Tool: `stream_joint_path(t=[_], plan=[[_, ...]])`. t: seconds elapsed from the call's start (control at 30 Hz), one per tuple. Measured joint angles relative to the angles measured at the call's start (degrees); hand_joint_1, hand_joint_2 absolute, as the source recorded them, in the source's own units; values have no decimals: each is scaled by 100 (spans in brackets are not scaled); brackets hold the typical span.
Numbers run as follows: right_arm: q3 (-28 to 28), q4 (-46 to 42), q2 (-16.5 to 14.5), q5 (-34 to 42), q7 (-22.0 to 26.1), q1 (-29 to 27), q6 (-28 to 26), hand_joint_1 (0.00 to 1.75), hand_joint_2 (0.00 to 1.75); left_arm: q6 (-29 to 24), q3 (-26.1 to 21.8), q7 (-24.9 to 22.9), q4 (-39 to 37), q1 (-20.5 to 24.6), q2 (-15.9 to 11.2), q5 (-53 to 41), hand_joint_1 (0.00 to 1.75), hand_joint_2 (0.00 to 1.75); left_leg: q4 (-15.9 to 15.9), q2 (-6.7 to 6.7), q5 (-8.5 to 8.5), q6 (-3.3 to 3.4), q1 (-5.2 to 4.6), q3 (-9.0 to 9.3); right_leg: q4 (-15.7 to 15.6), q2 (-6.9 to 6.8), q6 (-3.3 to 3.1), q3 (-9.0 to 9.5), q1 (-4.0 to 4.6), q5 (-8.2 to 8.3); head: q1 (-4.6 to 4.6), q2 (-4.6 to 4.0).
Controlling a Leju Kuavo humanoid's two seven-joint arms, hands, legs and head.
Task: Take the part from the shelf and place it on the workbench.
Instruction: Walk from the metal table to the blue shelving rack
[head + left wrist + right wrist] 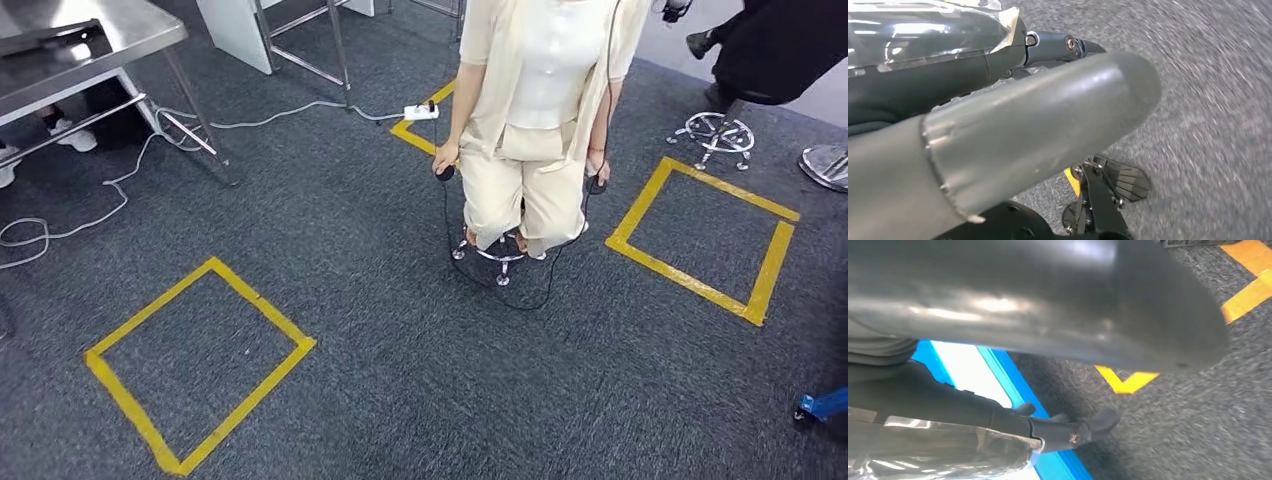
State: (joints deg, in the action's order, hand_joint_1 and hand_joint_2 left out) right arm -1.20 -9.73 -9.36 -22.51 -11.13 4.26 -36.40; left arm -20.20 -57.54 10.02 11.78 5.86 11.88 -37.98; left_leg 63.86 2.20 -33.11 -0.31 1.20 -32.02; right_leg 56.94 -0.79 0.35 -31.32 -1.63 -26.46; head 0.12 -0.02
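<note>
I look down from the head camera at a grey carpet floor (pixel 400 330). A person (pixel 535 110) in pale clothes sits on a stool (pixel 497 255) at about 12 o'clock, with a small dark thing in each hand and thin black wires hanging down. There is a yellow tape square (pixel 195 365) at 8 o'clock and another yellow tape square (pixel 705 235) at 2 o'clock. A shiny metal bench (pixel 75 45) stands at 10 o'clock, and a white power strip (pixel 421 112) lies on the floor near 12 o'clock with a pale cord running off toward the bench. I cannot see the part or the shelf from here, so I cannot tell where the part is. In the left wrist camera my left hand (pixel 1013 125) hangs over the carpet; I see the big grey thumb and darker fingers (pixel 1058 45), with nothing in them, but I cannot tell how far apart they are. In the right wrist camera my right hand (pixel 1048 310) also hangs over the carpet, by a blue strip (pixel 1013 385) and yellow tape; its fingers (pixel 1068 430) hold nothing that I can see, and I cannot tell how wide they are.
</note>
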Motion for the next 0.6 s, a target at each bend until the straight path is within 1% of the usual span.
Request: stream_joint_path(t=[0.03, 0.07, 0.1, 0.13, 0.17, 0.2, 0.23, 0.27, 0.3, 0.33, 0.37, 0.4, 0.43, 0.47, 0.5, 0.53, 0.57, 0.6], plan=[[3, 0, -4, 2, 0, 1, -4, 0, 0, 15, 4, -2, 0, -9, -2, -7, 0, 0, 375, -123, -206, -14, 4, -168, 1, 60, -25, -17, 9, 10, -10, 0], [8, 0, -8, 2, 0, 0, -6, 0, 0, 26, 6, -4, 0, -18, -3, -16, 0, 0, 725, -180, -357, -29, 8, -332, 4, 125, -37, -28, 18, 16, -13, 0], [15, 0, -9, 2, 0, -6, -7, 0, 0, 35, 7, -7, 0, -24, -4, -26, 0, 0, 953, -209, -414, -43, 13, -443, 7, 196, -41, -34, 26, 17, -13, -1], [25, 0, -8, 2, 0, -14, -8, 0, 0, 37, 8, -9, 0, -27, -5, -33, 0, 0, 969, -221, -343, -56, 26, -460, 15, 273, -39, -35, 26, 18, -14, -1], [35, 0, -7, 2, 0, -22, -9, 0, 0, 38, 8, -10, 0, -29, -7, -39, 0, 0, 775, -244, -169, -68, 46, -377, 29, 353, -36, -32, 20, 18, -13, -1], [44, 0, -7, 2, 0, -27, -10, 0, 0, 39, 8, -11, 0, -31, -9, -43, 0, 0, 428, -307, 56, -80, 75, -224, 54, 433, -26, -33, 12, 12, -15, -1], [54, 0, -8, 3, 0, -25, -11, 0, 0, 39, 8, -13, -1, -35, -10, -45, 0, 0, 74, -433, 227, -91, 103, -68, 94, 506, -5, -49, 18, 2, -17, -1], [63, 0, -9, 3, 0, -16, -11, 0, 0, 40, 8, -15, -1, -39, -13, -49, 0, 0, -198, -549, 324, -89, 121, 47, 136, 577, 24, -81, 28, -7, -17, 0], [73, 0, -10, 3, 0, -8, -13, 0, 0, 39, 9, -19, -1, -42, -15, -53, 0, 0, -355, -632, 354, -74, 119, 107, 164, 636, 66, -125, 36, -7, -16, 0], [81, 0, -9, 2, 0, -6, -14, 0, 0, 38, 9, -23, -1, -41, -18, -54, 0, 0, -402, -659, 333, -43, 99, 118, 176, 692, 114, -167, 45, 3, -16, 0], [87, 0, -9, 0, 0, -10, -15, 0, 0, 37, 9, -25, -1, -37, -20, -55, 0, 0, -419, -608, 338, 3, 73, 115, 169, 750, 165, -213, 44, 24, -14, 0], [89, 0, -8, -4, 0, -21, -16, 0, 0, 34, 8, -27, 0, -32, -19, -53, 0, 0, -442, -538, 365, 59, 59, 116, 179, 746, 207, -250, 40, 34, -13, 0], [91, 0, -7, -7, 0, -30, -17, 0, 0, 33, 8, -27, 0, -29, -17, -51, 0, 0, -468, -472, 390, 116, 50, 120, 242, 665, 230, -300, 44, 8, -11, 0], [91, 0, -7, -10, 0, -31, -17, 0, 0, 32, 8, -27, 0, -29, -16, -51, 0, 0, -494, -395, 414, 170, 48, 121, 407, 532, 229, -401, 49, -75, -2, 0], [92, 0, -7, -12, 0, -23, -18, 0, 0, 32, 8, -27, 0, -30, -16, -51, 0, 0, -513, -310, 431, 211, 46, 120, 687, 372, 211, -541, 52, -208, 9, 0], [92, 0, -8, -14, -1, -13, -20, 0, 0, 31, 8, -27, 0, -33, -17, -51, 0, 0, -517, -231, 431, 231, 33, 115, 1049, 250, 192, -725, 56, -368, 18, 0], [92, 0, -7, -15, -3, -4, -22, 0, 0, 31, 8, -27, 0, -35, -19, -51, 0, 0, -516, -140, 431, 242, 21, 108, 1430, 194, 187, -911, 54, -511, 27, 0], [93, 0, -5, -15, -5, -3, -27, 0, 0, 31, 8, -27, 0, -37, -20, -51, 0, 0, -515, -54, 430, 243, 9, 104, 1695, 170, 201, -1030, 49, -589, 28, 0]])
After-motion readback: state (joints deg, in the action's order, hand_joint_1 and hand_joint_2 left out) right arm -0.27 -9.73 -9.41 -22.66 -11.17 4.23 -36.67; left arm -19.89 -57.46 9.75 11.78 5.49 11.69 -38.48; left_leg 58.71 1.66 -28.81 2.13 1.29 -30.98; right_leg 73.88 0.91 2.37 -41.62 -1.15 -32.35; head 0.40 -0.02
